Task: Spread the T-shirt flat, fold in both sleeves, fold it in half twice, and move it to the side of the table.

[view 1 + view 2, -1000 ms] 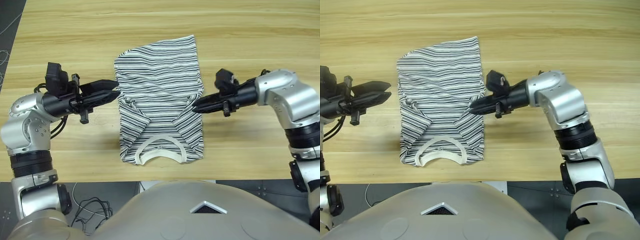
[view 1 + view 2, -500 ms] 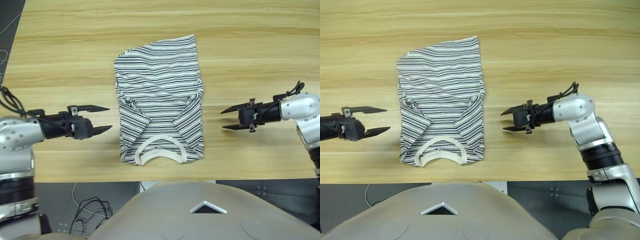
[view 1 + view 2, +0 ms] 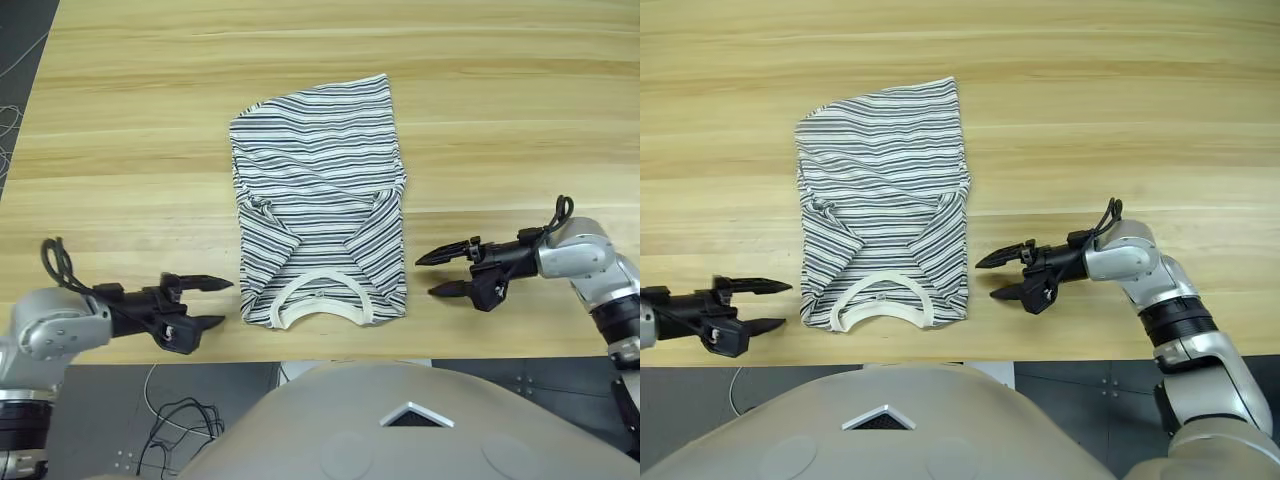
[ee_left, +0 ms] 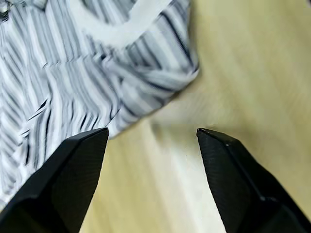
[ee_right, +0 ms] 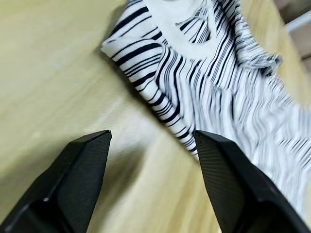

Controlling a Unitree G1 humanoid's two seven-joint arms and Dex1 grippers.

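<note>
Your striped T-shirt is lying with both sleeves folded in at the middle of the worktop, collar toward you, while your left tool and right tool are hovering spread apart beside its near corners, gripping nothing.

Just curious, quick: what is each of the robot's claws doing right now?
Left gripper: open, holding nothing.
Right gripper: open, holding nothing.

T-shirt mid-table | left gripper left of it | right gripper right
</note>
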